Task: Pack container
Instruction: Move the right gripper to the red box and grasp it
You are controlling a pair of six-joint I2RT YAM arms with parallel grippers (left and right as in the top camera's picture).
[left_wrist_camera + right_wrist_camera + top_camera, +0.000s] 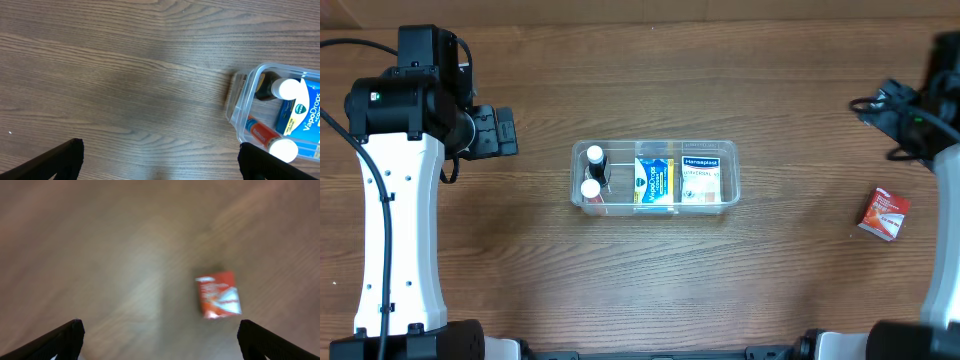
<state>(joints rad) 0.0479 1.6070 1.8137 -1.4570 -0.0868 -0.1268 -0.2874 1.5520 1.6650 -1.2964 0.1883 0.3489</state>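
The clear container (728,172) sits mid-table and holds two white-capped bottles (593,172), a blue and yellow VapoDrops box (654,180) and a white Hansaplast box (700,176). In the left wrist view the container (241,102) is at the right edge with the bottles inside. A red and white small box (885,214) lies on the table at the far right, and shows blurred in the right wrist view (218,294). My left gripper (160,160) is open and empty, left of the container. My right gripper (159,339) is open and empty, above the table near the red box.
The wooden table (520,270) spans the whole view. My left arm's white link (395,230) stands along the left edge. Black cables (880,105) hang by my right arm at the upper right.
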